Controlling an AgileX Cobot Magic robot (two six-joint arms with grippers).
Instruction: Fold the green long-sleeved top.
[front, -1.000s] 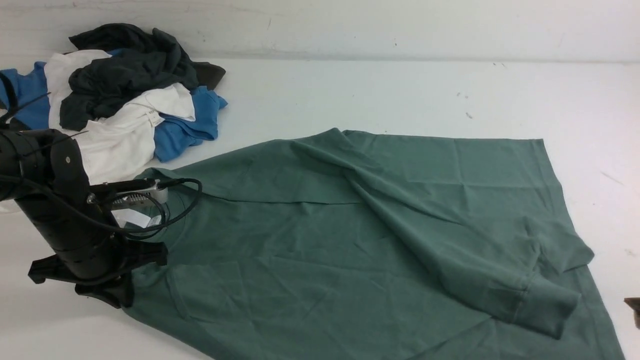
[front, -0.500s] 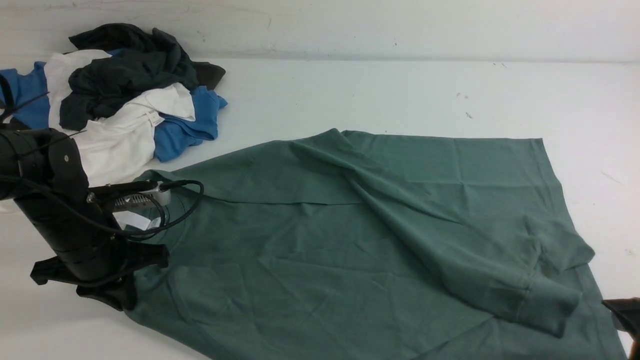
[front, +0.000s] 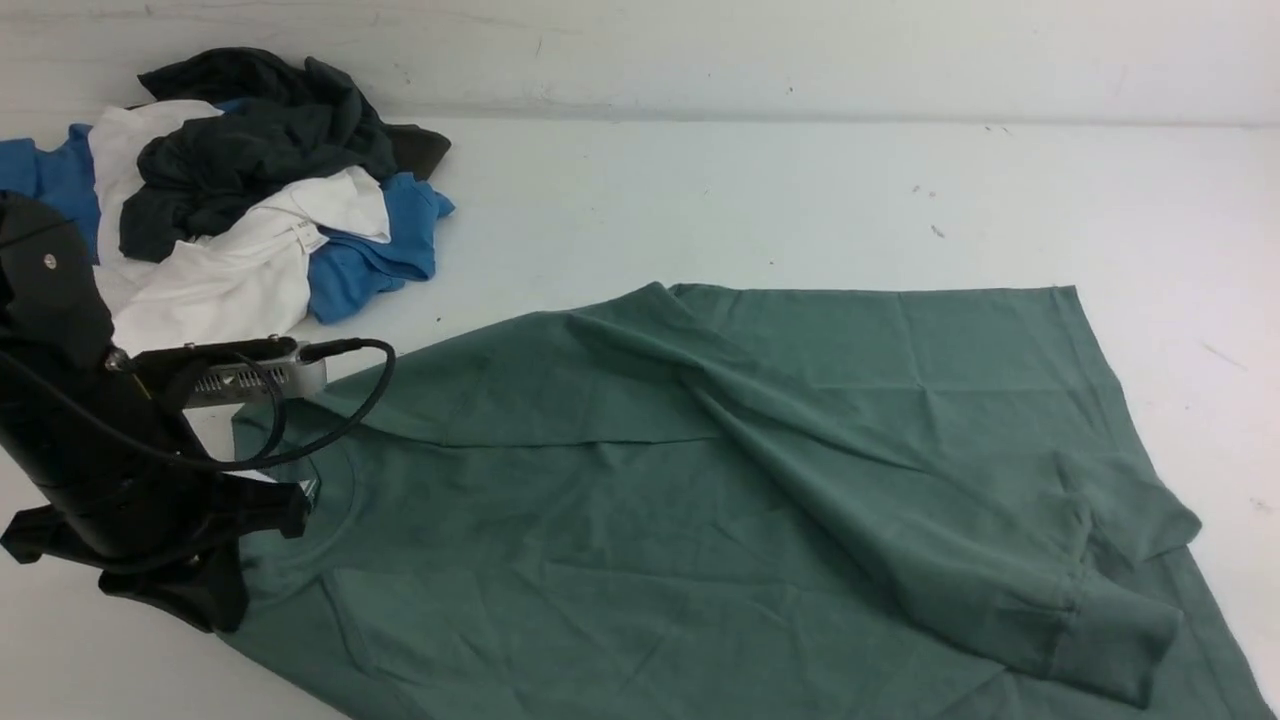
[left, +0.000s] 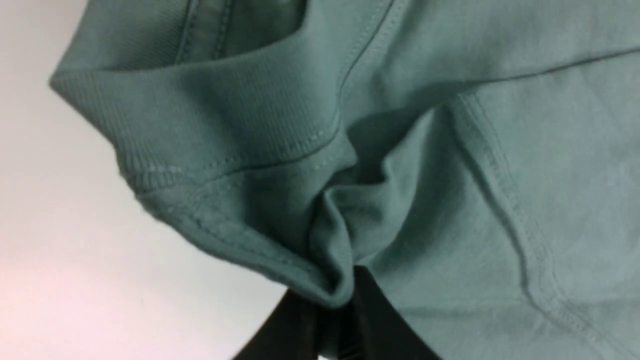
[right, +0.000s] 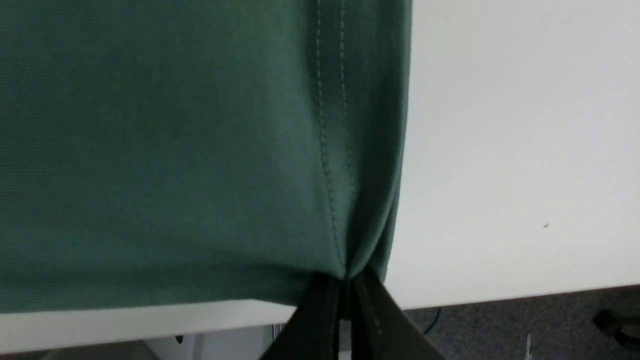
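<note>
**Green top (front: 700, 500) held at collar and hem**

We see it spread across the table (front: 700, 190), one sleeve lying over its body. Our left tool (left: 349, 292) is clamped on cloth beside the ribbed collar. Our right tool (right: 345, 284) pinches the stitched hem. A pile of clothes (front: 250, 190) sits far left.

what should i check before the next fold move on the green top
1. Left gripper shut on the green top near its collar: ok.
2. Right gripper shut on the hem: ok.
3. Sleeve lying across the body: ok.
4. Fabric flat: not ok, creased through the middle.
5. Clothes pile apart from the top: cannot tell, the left arm hides the gap.
</note>
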